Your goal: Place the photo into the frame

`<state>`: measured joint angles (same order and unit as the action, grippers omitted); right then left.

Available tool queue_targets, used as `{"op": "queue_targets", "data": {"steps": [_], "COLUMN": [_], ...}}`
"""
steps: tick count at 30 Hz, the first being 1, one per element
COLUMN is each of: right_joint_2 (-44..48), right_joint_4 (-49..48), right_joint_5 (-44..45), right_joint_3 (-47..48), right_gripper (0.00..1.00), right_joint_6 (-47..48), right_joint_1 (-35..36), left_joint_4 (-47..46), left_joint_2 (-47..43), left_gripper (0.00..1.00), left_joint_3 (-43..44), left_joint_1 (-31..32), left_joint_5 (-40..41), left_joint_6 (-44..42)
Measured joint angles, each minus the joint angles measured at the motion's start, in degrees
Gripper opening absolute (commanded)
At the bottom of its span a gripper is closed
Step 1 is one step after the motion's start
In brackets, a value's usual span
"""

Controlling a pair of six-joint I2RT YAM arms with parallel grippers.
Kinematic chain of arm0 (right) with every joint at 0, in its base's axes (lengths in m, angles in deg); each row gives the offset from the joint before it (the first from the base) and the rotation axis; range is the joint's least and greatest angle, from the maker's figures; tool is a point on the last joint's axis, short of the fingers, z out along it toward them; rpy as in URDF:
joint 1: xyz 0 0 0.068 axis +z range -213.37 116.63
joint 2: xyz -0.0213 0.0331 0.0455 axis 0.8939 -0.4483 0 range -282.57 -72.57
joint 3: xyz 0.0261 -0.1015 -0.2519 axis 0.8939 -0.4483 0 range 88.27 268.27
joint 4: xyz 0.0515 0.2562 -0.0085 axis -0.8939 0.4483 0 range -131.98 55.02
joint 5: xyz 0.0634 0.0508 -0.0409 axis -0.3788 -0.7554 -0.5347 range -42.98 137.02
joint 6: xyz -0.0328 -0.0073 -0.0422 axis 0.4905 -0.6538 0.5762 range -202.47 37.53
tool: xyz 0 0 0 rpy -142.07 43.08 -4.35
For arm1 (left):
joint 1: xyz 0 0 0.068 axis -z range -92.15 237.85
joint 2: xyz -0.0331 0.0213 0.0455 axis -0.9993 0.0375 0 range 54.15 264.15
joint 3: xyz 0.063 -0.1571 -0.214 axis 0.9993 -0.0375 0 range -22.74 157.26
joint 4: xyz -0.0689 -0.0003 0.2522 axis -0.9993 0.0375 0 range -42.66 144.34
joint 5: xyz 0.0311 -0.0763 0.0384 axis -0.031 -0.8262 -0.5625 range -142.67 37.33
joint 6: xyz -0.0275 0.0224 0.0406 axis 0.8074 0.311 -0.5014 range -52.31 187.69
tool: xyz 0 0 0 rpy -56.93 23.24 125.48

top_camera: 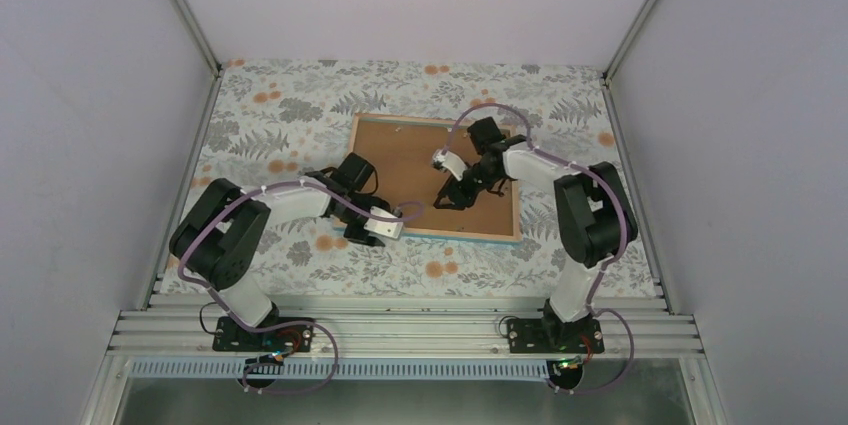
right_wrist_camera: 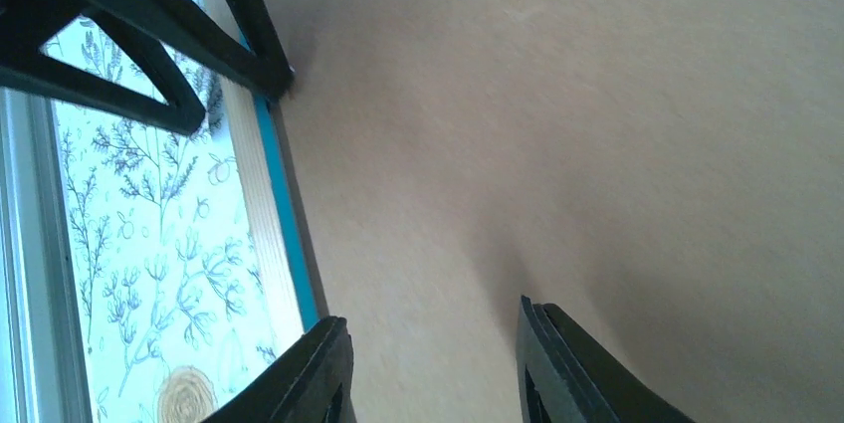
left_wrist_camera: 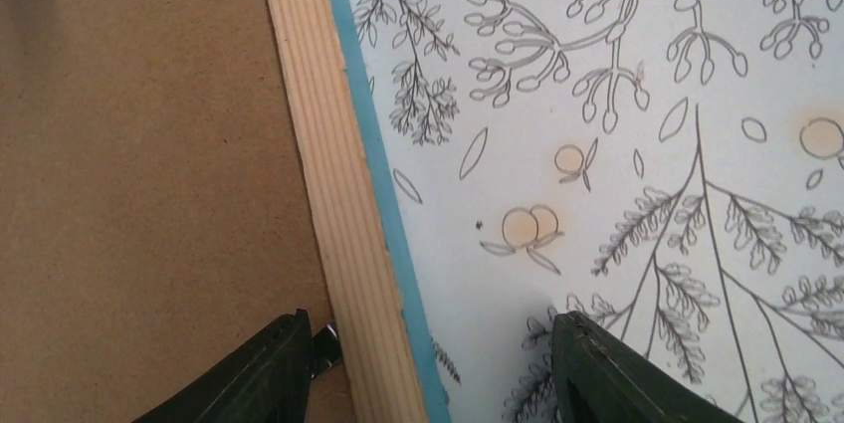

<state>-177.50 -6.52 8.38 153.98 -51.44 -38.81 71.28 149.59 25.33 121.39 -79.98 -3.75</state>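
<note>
The frame [top_camera: 462, 235] lies face down on the floral tablecloth, light wood back up and a turquoise rim showing along its edge [left_wrist_camera: 338, 174]. A brown backing board [top_camera: 410, 160] fills its opening. The photo is hidden. My left gripper [top_camera: 402, 213] is open at the frame's near left edge. In the left wrist view the left gripper [left_wrist_camera: 428, 321] straddles the wood rail, with one finger over the board [left_wrist_camera: 139, 164] and the other over the cloth. My right gripper [top_camera: 447, 200] is open and empty low over the board, seen close in the right wrist view [right_wrist_camera: 433, 316].
A small metal tab [left_wrist_camera: 323, 338] shows at the rail beside my left finger. The left gripper's fingers [right_wrist_camera: 149, 5] appear at the top left of the right wrist view. White walls enclose the floral cloth [top_camera: 290, 110] on three sides. A metal rail [top_camera: 400, 330] runs along the near edge.
</note>
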Motion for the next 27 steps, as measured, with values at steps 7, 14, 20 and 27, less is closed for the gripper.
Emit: {"op": "queue_targets", "data": {"steps": [7,14,20,27], "right_joint_2": [3.5,14.6,14.9,13.0], "right_joint_4": [4.0,4.5,4.6,4.0], "right_joint_5": [0.7,0.6,2.2,4.9], "right_joint_3": [-1.8,-10.3,-12.6,-14.1], "right_gripper": [0.52,0.79,0.76,0.67], "right_joint_6": [6.0,17.5,27.1,34.6], "right_joint_1": [-4.8,-4.3,-2.0,0.5], "left_joint_4": [2.6,3.9,3.3,2.5], "left_joint_2": [-1.4,-2.3,-1.7,-1.2], "left_gripper": [0.63,0.62,0.59,0.55], "left_joint_3": [-0.7,-0.9,-0.9,-0.7], "left_joint_1": [-3.0,-3.3,-3.3,-3.3], "left_joint_5": [-0.3,-0.3,-0.3,-0.3], "left_joint_6": [-1.5,-1.4,-1.4,-1.4]}}
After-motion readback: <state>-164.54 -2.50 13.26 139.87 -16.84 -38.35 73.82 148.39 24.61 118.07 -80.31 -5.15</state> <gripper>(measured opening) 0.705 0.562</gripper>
